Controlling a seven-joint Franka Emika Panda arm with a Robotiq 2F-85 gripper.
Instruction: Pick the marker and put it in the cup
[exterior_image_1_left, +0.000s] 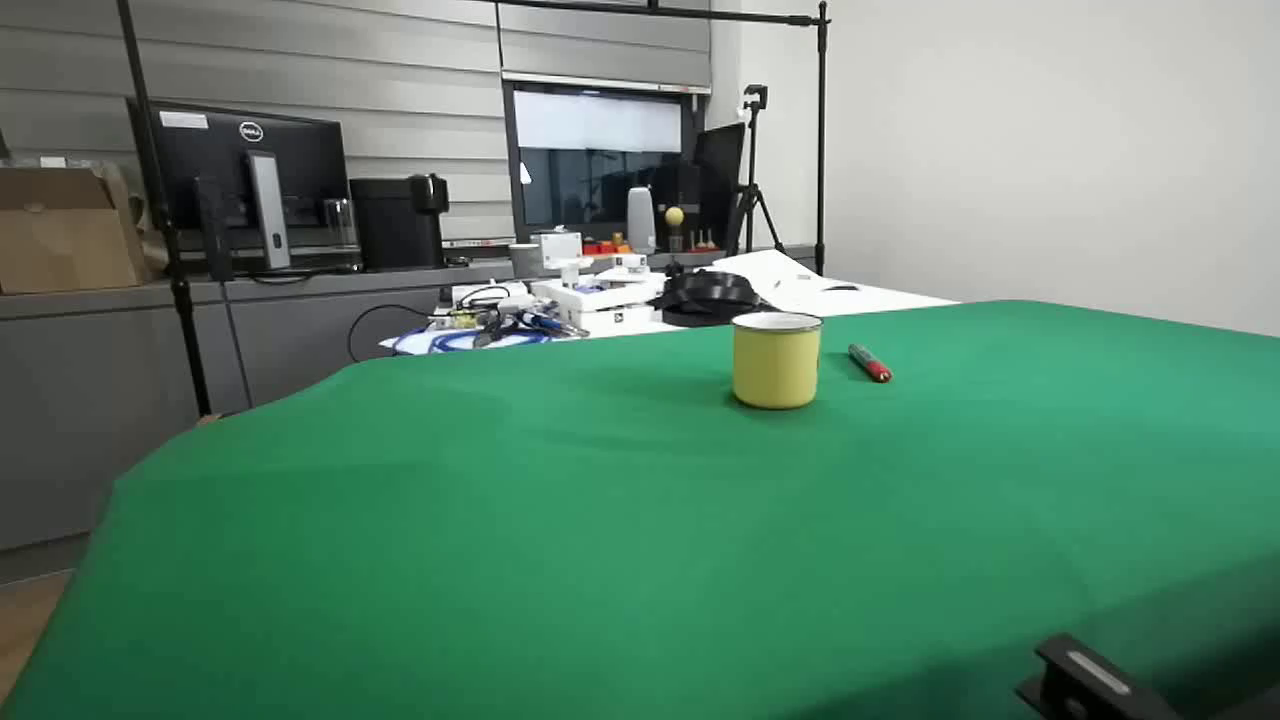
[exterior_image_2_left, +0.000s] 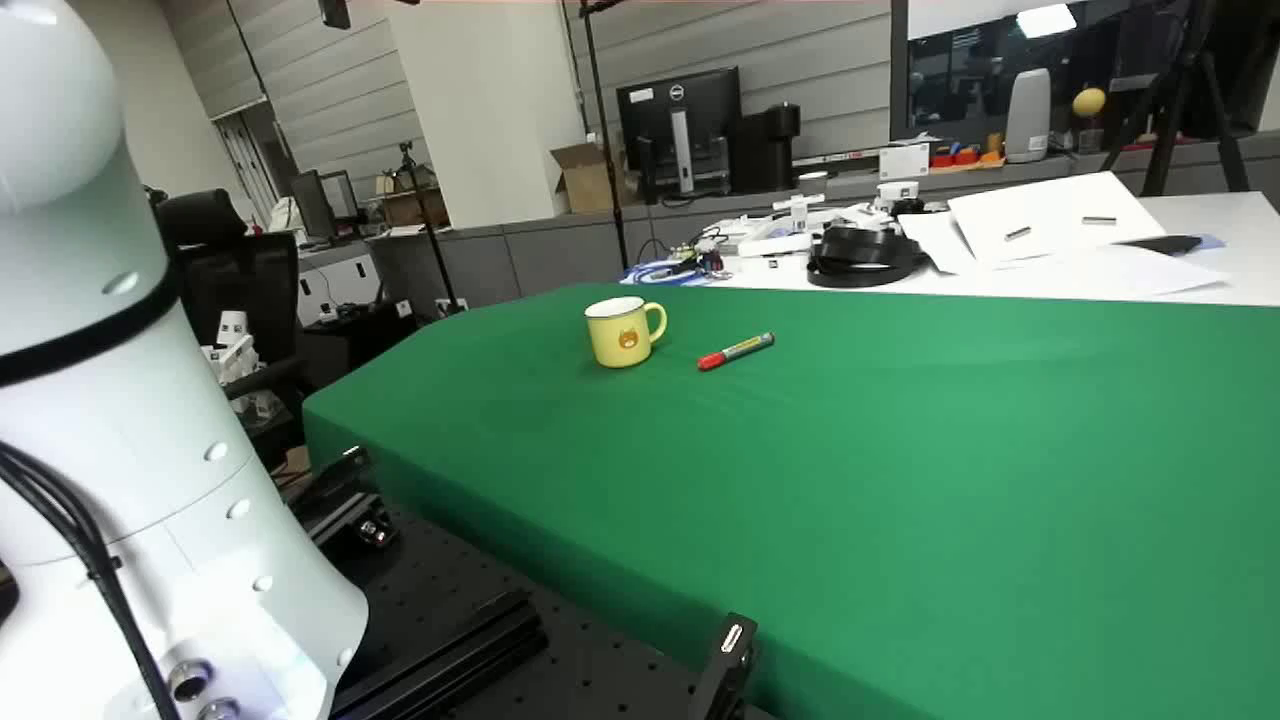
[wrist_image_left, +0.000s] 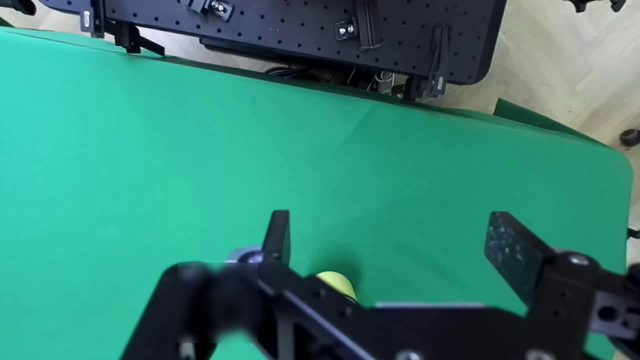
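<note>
The yellow cup (exterior_image_1_left: 775, 362) stands upright on the green cloth in both exterior views. Its handle and a small animal print show in an exterior view (exterior_image_2_left: 618, 334). The marker (exterior_image_2_left: 738, 351), a thin grey pen with a red cap, lies on the cloth beside the cup, apart from it; it also shows in an exterior view (exterior_image_1_left: 869, 363). My gripper (wrist_image_left: 390, 215) is wide open and empty in the wrist view, above the cloth. Only part of the cup (wrist_image_left: 339, 283) shows there, behind the gripper's body. The marker is hidden in that view. The gripper is outside both exterior views.
The green-covered table (exterior_image_2_left: 900, 480) borders a black perforated mounting plate (wrist_image_left: 300, 30) with clamps. The white arm base (exterior_image_2_left: 150, 450) stands on the plate. Behind the cloth is a white desk (exterior_image_2_left: 1230, 240) with cables, a black coil (exterior_image_2_left: 865, 257) and papers.
</note>
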